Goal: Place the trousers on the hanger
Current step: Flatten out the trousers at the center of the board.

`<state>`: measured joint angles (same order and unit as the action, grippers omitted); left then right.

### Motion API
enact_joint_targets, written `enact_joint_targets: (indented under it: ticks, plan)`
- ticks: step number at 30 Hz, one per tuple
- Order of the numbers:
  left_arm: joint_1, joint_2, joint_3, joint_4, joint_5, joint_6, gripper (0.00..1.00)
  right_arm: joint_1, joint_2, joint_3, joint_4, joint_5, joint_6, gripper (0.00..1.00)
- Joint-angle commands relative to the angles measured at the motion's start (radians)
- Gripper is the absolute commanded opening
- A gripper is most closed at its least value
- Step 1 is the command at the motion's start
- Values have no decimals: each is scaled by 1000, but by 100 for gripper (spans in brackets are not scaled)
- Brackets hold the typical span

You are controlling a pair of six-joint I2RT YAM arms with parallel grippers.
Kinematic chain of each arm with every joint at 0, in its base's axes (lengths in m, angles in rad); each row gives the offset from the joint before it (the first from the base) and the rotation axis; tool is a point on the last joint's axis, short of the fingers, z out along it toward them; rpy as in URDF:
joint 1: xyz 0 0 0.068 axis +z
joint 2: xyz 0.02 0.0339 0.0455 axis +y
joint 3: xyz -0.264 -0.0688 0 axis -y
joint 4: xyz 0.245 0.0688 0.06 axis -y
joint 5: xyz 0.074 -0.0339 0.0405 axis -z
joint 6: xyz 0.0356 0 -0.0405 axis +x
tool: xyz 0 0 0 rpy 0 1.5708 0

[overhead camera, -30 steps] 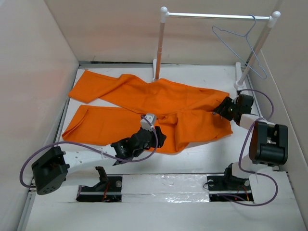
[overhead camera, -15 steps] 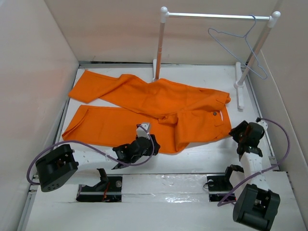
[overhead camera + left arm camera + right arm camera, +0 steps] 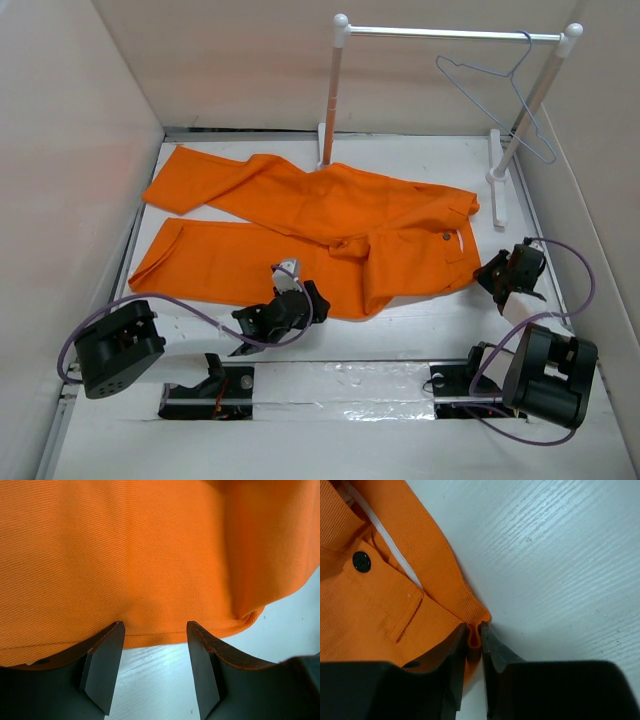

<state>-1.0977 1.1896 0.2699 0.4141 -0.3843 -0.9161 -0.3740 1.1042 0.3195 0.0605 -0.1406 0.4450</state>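
My right pincer nips the trousers at the waistband corner; my left pincer gapes over their near side edge.
Only my wrist views show that; only overhead shows the hanger on the rail, at the bench's far right corner.

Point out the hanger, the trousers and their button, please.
hanger (image 3: 512, 76): top view, where hook meets wire triangle.
trousers (image 3: 300, 195): top view, upper leg.
button (image 3: 361, 561): right wrist view, its centre.
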Motion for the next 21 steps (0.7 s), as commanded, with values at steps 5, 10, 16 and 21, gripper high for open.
enact_joint_targets:
  ticks: [5, 10, 16, 21]
  plan:
    - [6, 119, 3, -22, -19, -38, 51, -5, -21, 41, 76, -5, -5, 8]
    - [15, 110, -32, -29, -50, -95, 46, -16, -133, 70, -6, 64, -17, 0]
    - [15, -10, -92, -77, -83, -132, 46, -25, -381, 133, -149, 289, -28, 0]
    - [24, -94, -136, -123, -88, -155, 46, -43, -368, 185, -211, 375, -49, 0]
